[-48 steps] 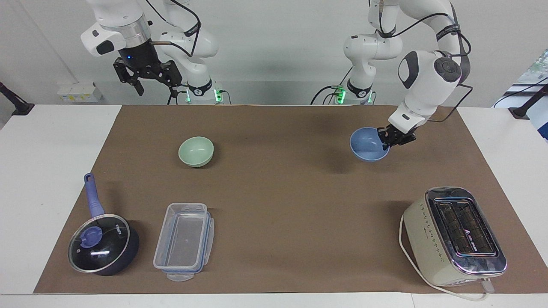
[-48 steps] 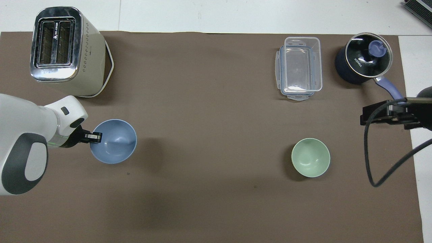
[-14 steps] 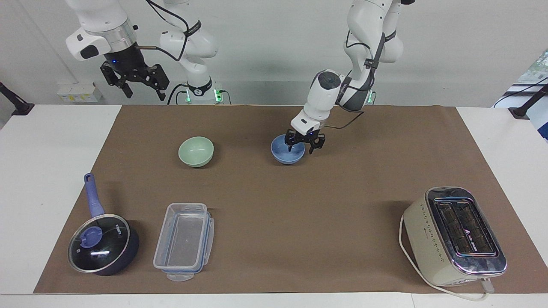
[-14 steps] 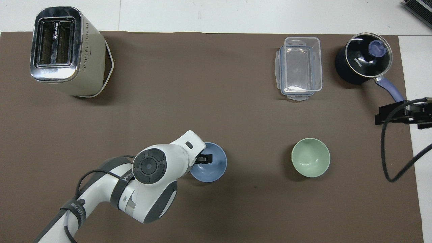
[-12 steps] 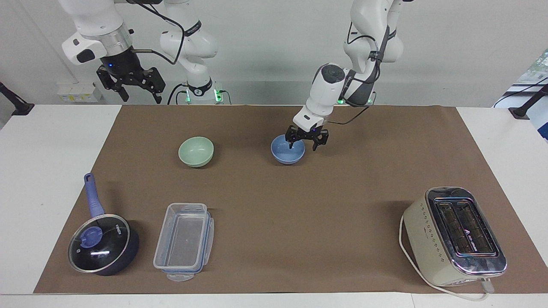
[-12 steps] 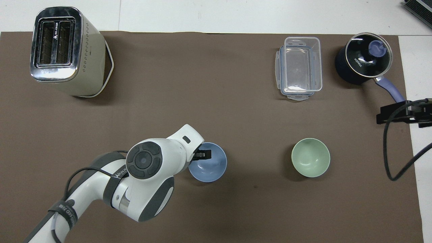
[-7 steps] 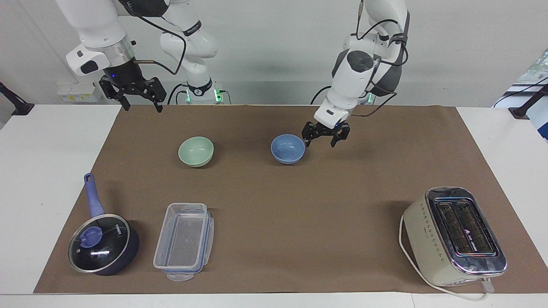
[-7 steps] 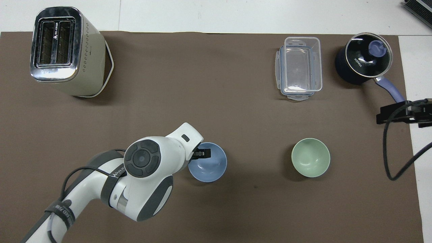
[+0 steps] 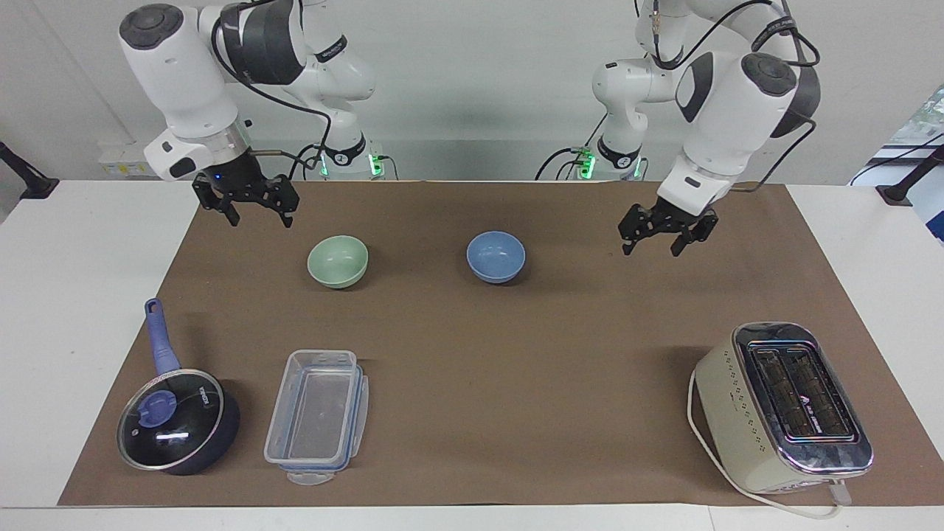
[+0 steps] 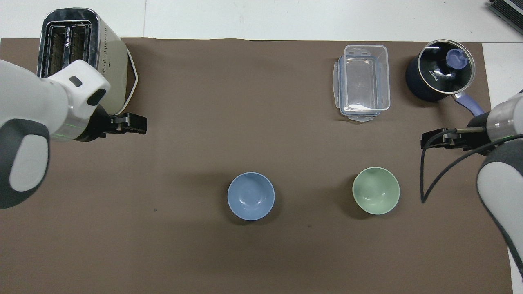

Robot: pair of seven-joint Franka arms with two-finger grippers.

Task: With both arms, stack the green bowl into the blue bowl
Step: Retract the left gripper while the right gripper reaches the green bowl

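The blue bowl stands upright and alone on the brown mat near the table's middle. The green bowl sits beside it, toward the right arm's end, a bowl's width or two away. My left gripper hangs open and empty above the mat, well off the blue bowl toward the left arm's end. My right gripper is open and empty too, in the air over the mat's edge just beside the green bowl, not touching it.
A cream toaster stands farther from the robots at the left arm's end. A clear lidded container and a dark pot with a blue handle sit farther out than the green bowl.
The left gripper let go of the blue bowl at the table's middle and swung away toward its own end. The right gripper came down and closer to the green bowl.
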